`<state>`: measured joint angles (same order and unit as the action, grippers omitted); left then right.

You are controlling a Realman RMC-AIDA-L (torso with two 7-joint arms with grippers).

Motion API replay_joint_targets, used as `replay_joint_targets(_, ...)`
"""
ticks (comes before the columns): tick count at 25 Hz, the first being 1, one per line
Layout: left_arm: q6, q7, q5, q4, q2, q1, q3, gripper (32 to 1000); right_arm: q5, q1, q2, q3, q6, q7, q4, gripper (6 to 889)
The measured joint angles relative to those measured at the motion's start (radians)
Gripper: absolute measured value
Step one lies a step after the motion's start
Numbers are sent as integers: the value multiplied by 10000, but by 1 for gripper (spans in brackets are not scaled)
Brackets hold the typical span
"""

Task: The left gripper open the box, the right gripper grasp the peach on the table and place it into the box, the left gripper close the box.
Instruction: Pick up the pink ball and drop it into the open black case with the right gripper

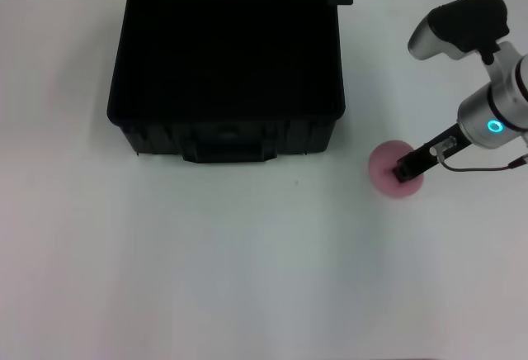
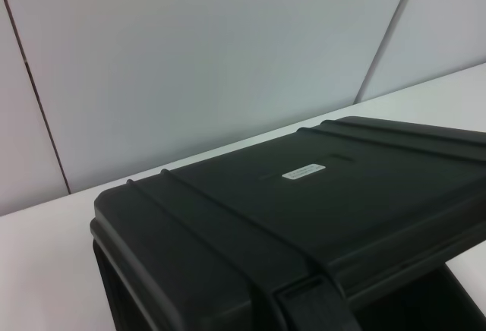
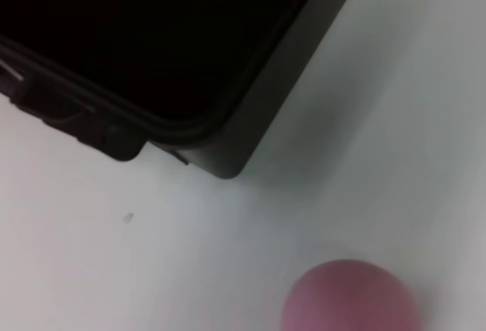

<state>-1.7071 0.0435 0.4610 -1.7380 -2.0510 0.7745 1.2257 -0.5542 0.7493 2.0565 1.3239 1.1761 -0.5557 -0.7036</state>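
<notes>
One box (image 1: 227, 79) sits on the white table (image 1: 206, 261), toward the far side, lid swung up and back; its inside is dark and nothing can be made out in it. Front handle and latches face the robot.

Peach (image 1: 394, 170): pink, round, resting on the table to the right of the box, near its front right corner but apart from it. Not in the box.

Right gripper (image 1: 407, 168): black claw at the end of a thin bar, reaching in from the right arm with the blue-green ring. The claw tip lies over the peach's top in the head view. Cannot tell whether its fingers are spread or pinching the fruit; contact is not clear either. The right wrist view shows the peach (image 3: 351, 298) on the table, with the box's open corner (image 3: 228, 149) beyond it.

Left gripper: partly seen at the top left edge of the head view, by the raised lid. The left wrist view looks across the raised lid (image 2: 319, 194), with its ribs and a small white label (image 2: 304, 171), wall panels behind.
</notes>
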Motion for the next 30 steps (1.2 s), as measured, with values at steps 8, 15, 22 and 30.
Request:
replay_joint_targets(8,-2,41,-1,16,1,-44,0,419,-759,-220,-182,-1015,1628,-748,-1121,70)
replay_joint_targets(15,-14,50,-23,15,11,-76,0,421,-848,-634,-230,-2288,3230,-1044,-3299,69)
replay_joint_targets(22,-32,75,-63,8,16,-111,0,423,-2115,-716,-449,-2530,3955,-1152,-4218,68)
replay_joint_targets(30,-40,75,-53,-20,16,-121,-1,426,-2858,-788,-458,-2784,3426,-1738,-4147,69)
